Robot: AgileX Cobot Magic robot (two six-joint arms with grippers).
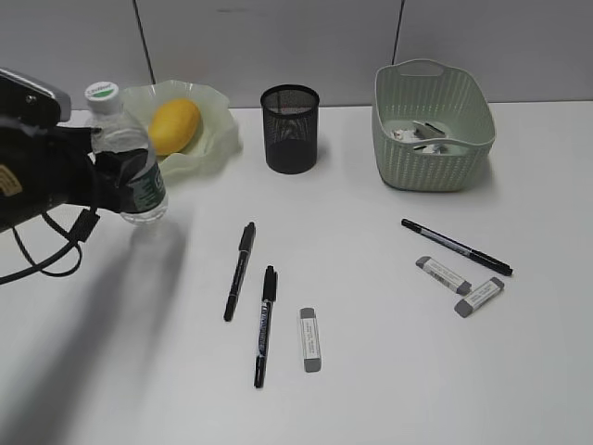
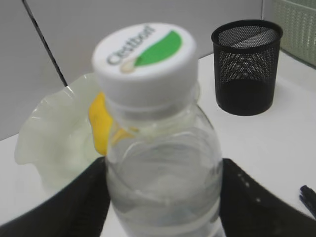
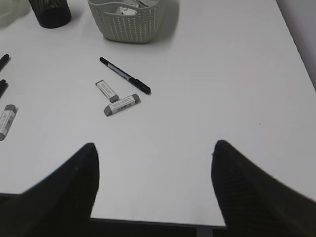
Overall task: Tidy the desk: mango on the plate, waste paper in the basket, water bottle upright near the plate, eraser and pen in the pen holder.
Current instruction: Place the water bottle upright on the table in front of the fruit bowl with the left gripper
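The left gripper (image 1: 125, 181) clasps the upright water bottle (image 1: 128, 158) — plate (image 1: 218, 139) and mango (image 1: 174, 125) just behind it — while the right gripper (image 3: 154, 163) hangs spread, empty.

My left gripper (image 1: 119, 181) holds the water bottle (image 1: 130, 158) upright, just in front of the plate (image 1: 218, 130), where the mango (image 1: 174, 126) lies. The pen holder (image 1: 290, 128) stands right of the plate, the basket (image 1: 433, 125) farther right. Pens (image 1: 240, 270) and erasers (image 1: 309, 339) lie on the desk (image 1: 371, 371) in front.
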